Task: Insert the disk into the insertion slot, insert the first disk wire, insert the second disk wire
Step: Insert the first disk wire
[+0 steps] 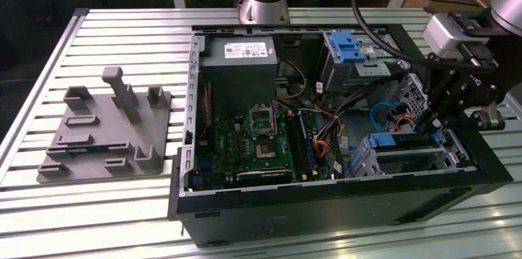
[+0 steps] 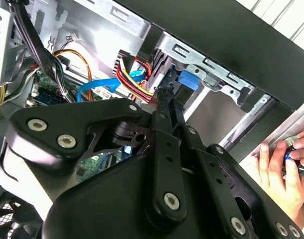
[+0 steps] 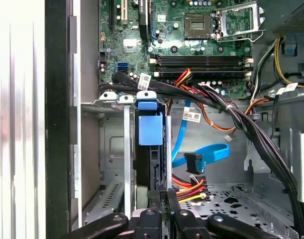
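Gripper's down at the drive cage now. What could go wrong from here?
1. The red and yellow wires and blue cable lie right beside the gripper; it may snag them.
2. A person's hand is beside the case, well away from the gripper; pinch risk only if it reaches in.
3. The disk stands in a tight cage; an off-line push could jam it.

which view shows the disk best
The exterior view: the disk shows its narrow dark edge and the carrier's blue ends, sitting in the insertion slot. Both wrist views see it end-on, little more than the carrier's blue tab.
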`<state>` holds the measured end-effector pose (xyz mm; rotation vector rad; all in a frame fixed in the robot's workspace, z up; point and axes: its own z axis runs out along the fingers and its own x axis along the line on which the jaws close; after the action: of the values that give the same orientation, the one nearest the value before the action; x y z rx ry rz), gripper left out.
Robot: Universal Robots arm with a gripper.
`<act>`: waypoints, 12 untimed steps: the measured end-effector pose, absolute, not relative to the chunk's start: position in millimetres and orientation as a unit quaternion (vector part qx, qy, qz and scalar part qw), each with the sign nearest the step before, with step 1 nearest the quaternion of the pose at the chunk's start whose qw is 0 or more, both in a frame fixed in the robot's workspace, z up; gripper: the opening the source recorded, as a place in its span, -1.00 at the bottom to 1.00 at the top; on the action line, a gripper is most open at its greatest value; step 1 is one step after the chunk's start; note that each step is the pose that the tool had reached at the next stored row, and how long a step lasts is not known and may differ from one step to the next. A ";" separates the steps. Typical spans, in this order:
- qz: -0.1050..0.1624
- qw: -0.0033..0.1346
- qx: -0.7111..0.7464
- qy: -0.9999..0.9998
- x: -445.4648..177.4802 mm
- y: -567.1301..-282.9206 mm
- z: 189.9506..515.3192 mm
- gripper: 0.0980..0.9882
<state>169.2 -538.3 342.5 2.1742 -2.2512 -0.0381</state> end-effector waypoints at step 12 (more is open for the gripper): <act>-0.012 0.006 0.694 -0.720 168.7 -539.2 341.8 -0.85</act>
<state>168.7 -539.2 341.8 2.1732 -2.2522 -0.0379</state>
